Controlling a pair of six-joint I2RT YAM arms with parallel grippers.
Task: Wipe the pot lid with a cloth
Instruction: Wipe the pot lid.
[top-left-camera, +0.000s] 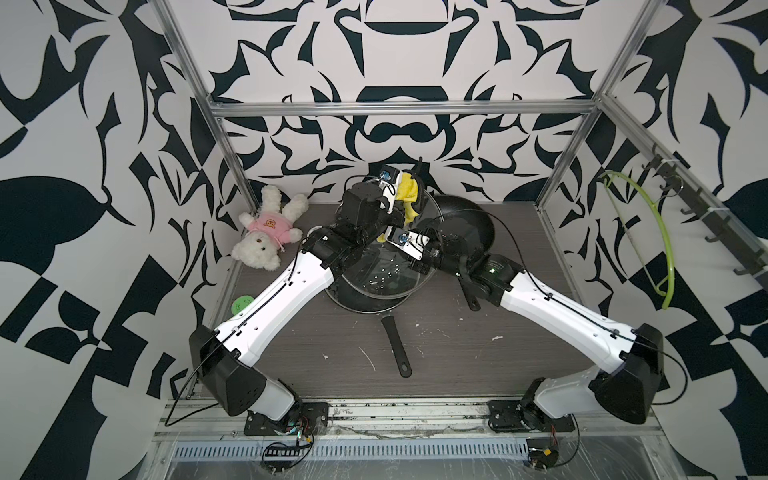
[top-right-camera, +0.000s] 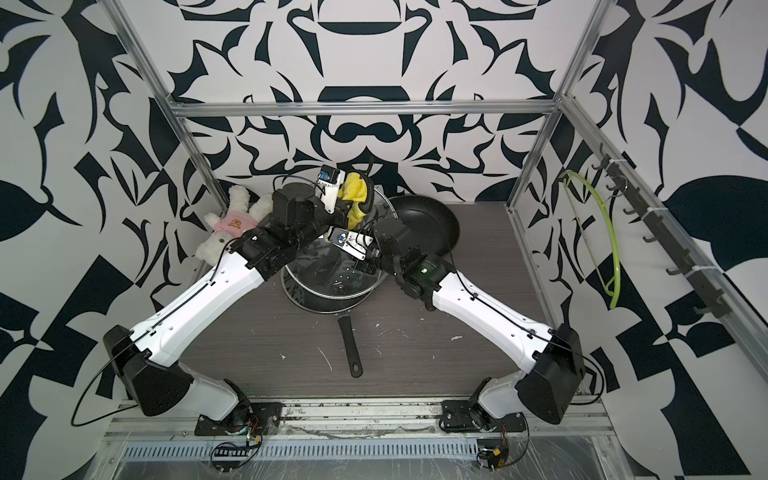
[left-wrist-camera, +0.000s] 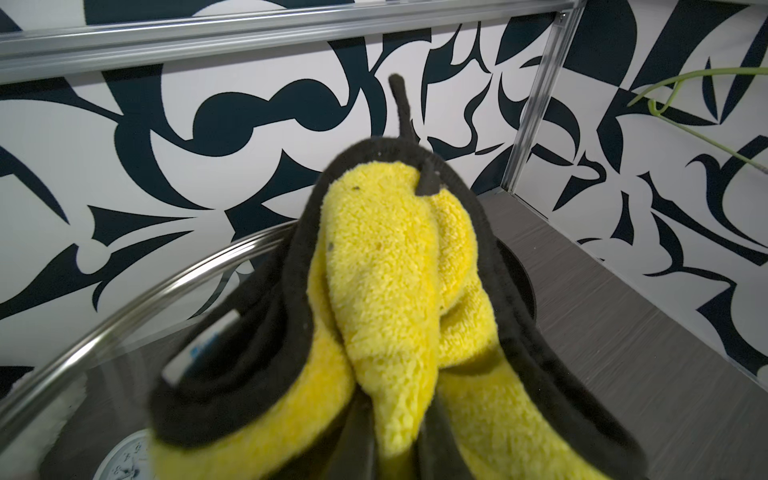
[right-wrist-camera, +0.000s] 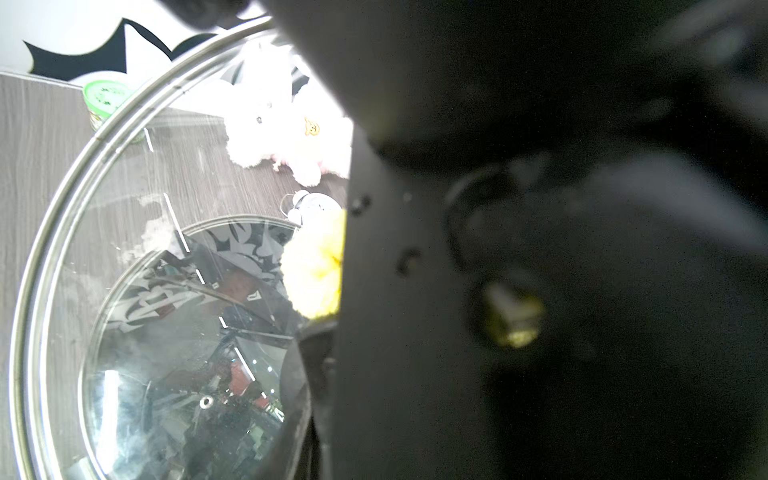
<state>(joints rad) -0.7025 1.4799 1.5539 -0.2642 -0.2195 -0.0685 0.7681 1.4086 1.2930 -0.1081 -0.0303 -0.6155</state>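
The left gripper (top-right-camera: 347, 201) pinches the yellow cloth (top-right-camera: 354, 189), which is bunched against the upper rim of the glass lid (top-right-camera: 328, 286). The right gripper (top-right-camera: 336, 237) holds that lid tilted above a black pan (top-right-camera: 349, 345) (its handle points back toward the arms' bases). A second pan (top-right-camera: 428, 224) lies behind. A teddy (top-right-camera: 220, 237) sprawls at the table's (top-right-camera: 478, 332) far left corner, and a green hanger (top-right-camera: 616, 266) hangs on the right wall.

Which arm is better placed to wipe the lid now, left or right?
Left. Its gripper is shut on the cloth, held up close by the raised lid. The right arm is holding up the lid.
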